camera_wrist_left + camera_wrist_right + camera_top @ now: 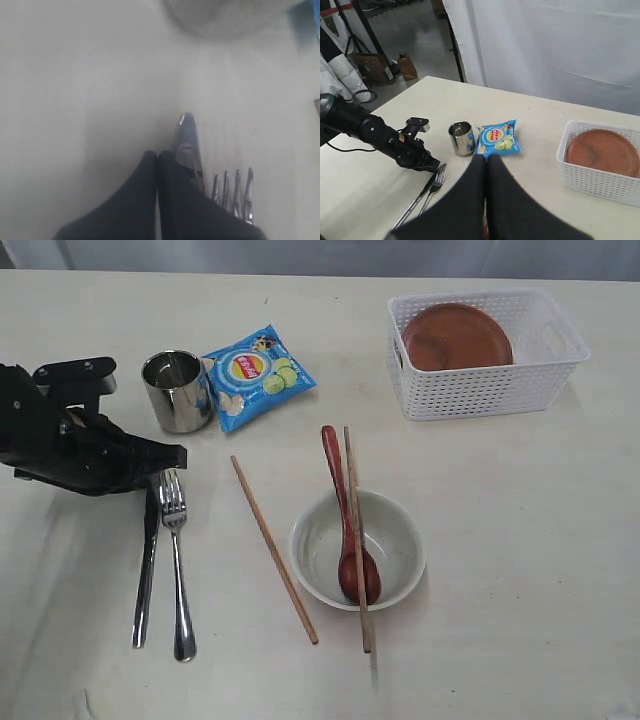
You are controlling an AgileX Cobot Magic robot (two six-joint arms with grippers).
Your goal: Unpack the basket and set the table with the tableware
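Note:
The white basket (485,380) stands at the table's (520,560) far right and holds only the round brown plate (457,336). On the left, the steel knife (147,560) and fork (178,570) lie side by side. My left gripper (180,454) is low over their upper ends, jaws shut, with nothing between them. From beside its fingers (180,200) the knife tip (186,140) and fork tines (235,190) stick out. The grey-green bowl (395,550) holds the dark spoon (348,530), one chopstick (357,570) lies across it, and another chopstick (274,548) lies beside it. The steel cup (177,390) stands behind. My right gripper (486,159) is shut, high above the table.
A blue chip bag (258,375) lies right of the cup. From the right wrist view I see the cup (462,138), the bag (499,137), the basket (600,175) with the plate (602,151), and the left arm (395,145) by the table's edge.

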